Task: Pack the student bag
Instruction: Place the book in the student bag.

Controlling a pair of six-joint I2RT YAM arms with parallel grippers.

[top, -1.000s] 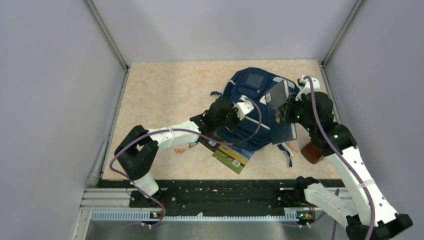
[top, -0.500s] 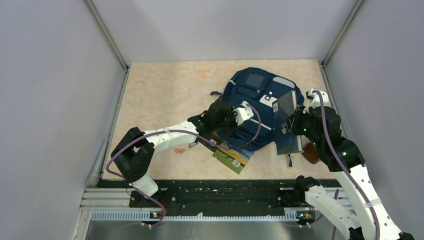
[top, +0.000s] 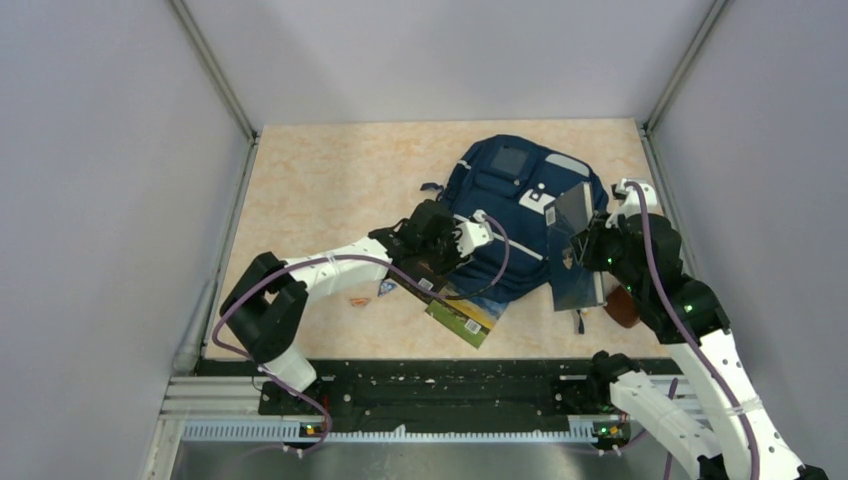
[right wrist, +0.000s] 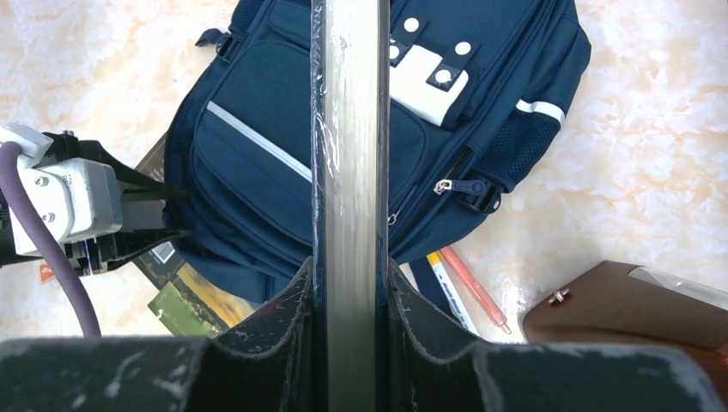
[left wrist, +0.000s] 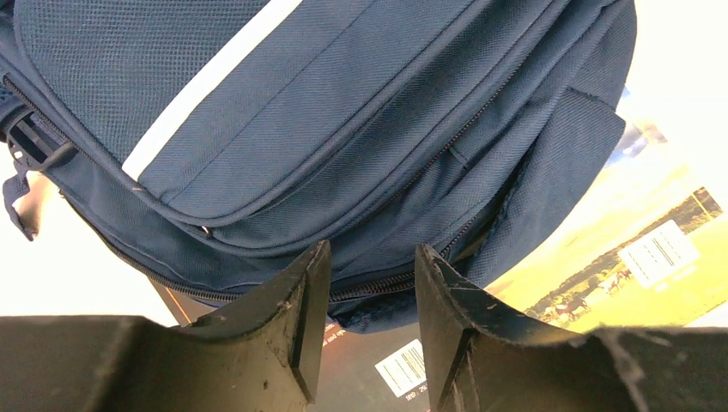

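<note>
Lying flat on the marbled tabletop [top: 320, 190], the student bag [top: 505, 200] sits just ahead of the left tool [left wrist: 369, 257], whose jaws are spread w/ nothing between. Soft, floppy fabric, prob. light; best taken at the zip [left wrist: 378, 285] edge nearest that tool. The right tool [right wrist: 348, 270] pinches a dark blue book [right wrist: 348, 129] edge-on above the bag. Grey walls [top: 100, 200] close round.

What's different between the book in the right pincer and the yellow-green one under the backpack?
The blue book is held upright, clamped in the right pincer; the yellow-green book lies flat, partly under the student bag. The blue book's cover looks dark; the yellow-green book's shows a landscape. The blue one is thicker.
</note>
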